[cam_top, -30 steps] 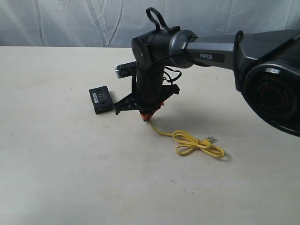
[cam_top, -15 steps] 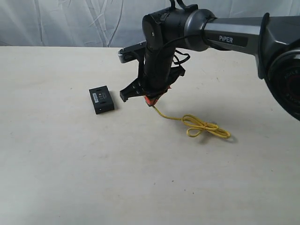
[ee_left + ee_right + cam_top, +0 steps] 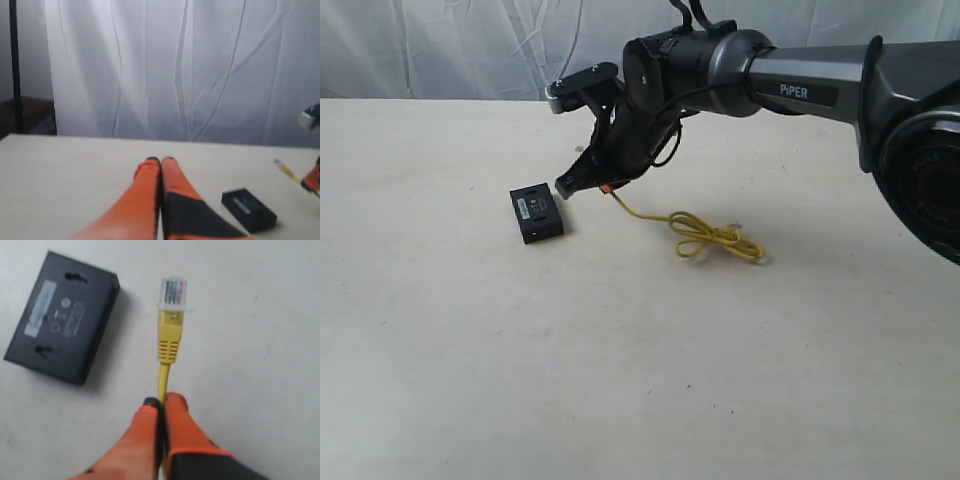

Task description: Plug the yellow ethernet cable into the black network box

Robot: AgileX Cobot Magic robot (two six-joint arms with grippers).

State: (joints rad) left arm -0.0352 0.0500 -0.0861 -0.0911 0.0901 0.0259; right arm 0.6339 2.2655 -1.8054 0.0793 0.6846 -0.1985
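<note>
Cable [image 3: 163,376] hangs pinched between right gripper [image 3: 161,401] fingers just behind its boot [image 3: 170,335], clear plug [image 3: 173,291] beside box [image 3: 62,315], not touching. Cord judged light, limp; plug fragile. Hold near boot suits insertion. Left gripper [image 3: 160,161] fingers pressed together, empty.

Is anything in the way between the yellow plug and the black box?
No, nothing I can see. The right pincer holds the cable just behind its plug, and only bare table lies between the plug and the box.
</note>
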